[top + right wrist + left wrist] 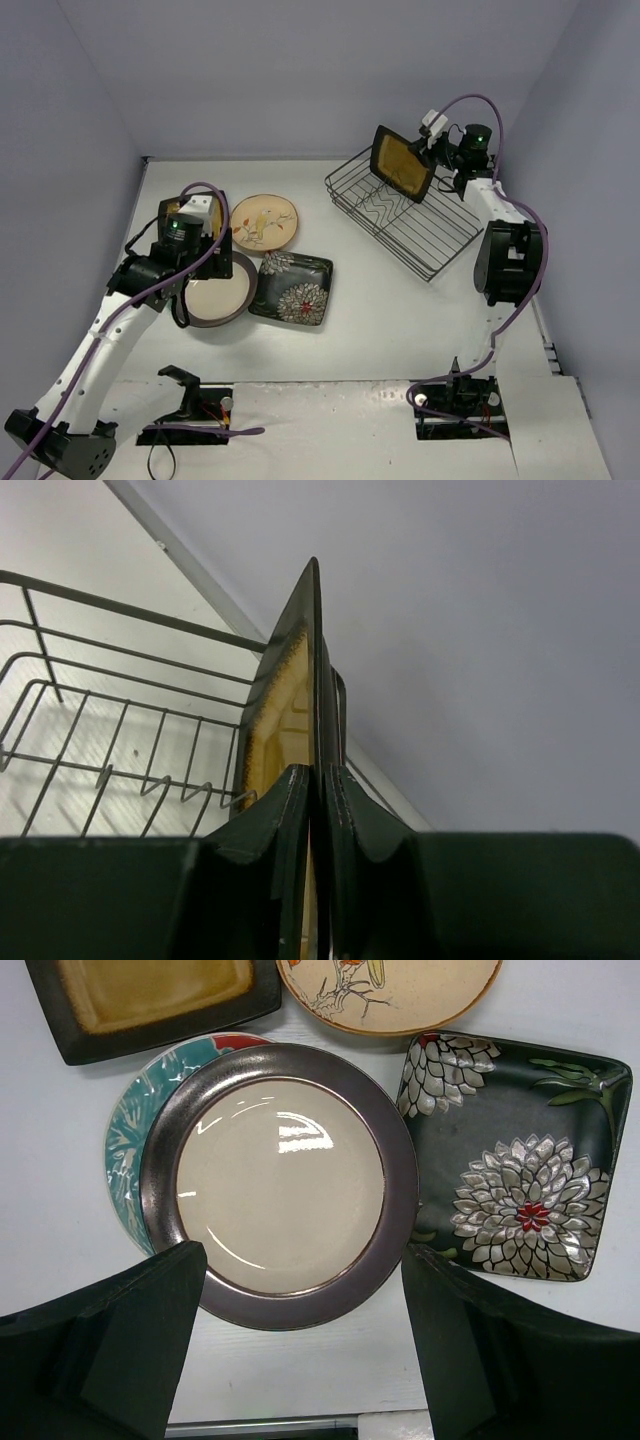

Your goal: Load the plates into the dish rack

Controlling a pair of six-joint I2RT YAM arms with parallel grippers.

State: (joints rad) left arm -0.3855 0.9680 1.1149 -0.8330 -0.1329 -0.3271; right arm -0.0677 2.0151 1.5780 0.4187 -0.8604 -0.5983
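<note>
1. Left gripper (203, 262) (303, 1260): released, its fingers spread wide. It hangs over the plates at the table's left, directly above the cream plate.
2. First amber plate (170, 209) (150, 1000): square with a dark rim. It lies flat on the table (400, 330) at the far left of the group and is partly hidden by the left arm in the top view.
3. Red-teal plate (130, 1135): round and floral. It lies flat under the cream plate, with only its left crescent showing.
4. Cream plate (220, 295) (280, 1185): round with a brown rim. It rests on top of the red-teal plate, just beside the flowered plate.
5. Beige plate (264, 224) (390, 995): small and round with a painted sprig. It lies flat behind the cream plate, near the first amber plate.
6. Flowered plate (292, 288) (515, 1160): a dark rectangle with white blossoms. It lies flat to the right of the cream plate.
7. Dish rack (410, 225) (130, 608): black wire with wavy dividers. It sits at an angle on the table's far right, well apart from the five plates.
8. Second amber plate (402, 162) (285, 700): square with a dark rim. It is held on edge over the rack's far end. Whether it touches the wires cannot be told.
9. Right gripper (432, 150) (320, 780): clenched on the second amber plate's edge, with one finger on each face.
</note>
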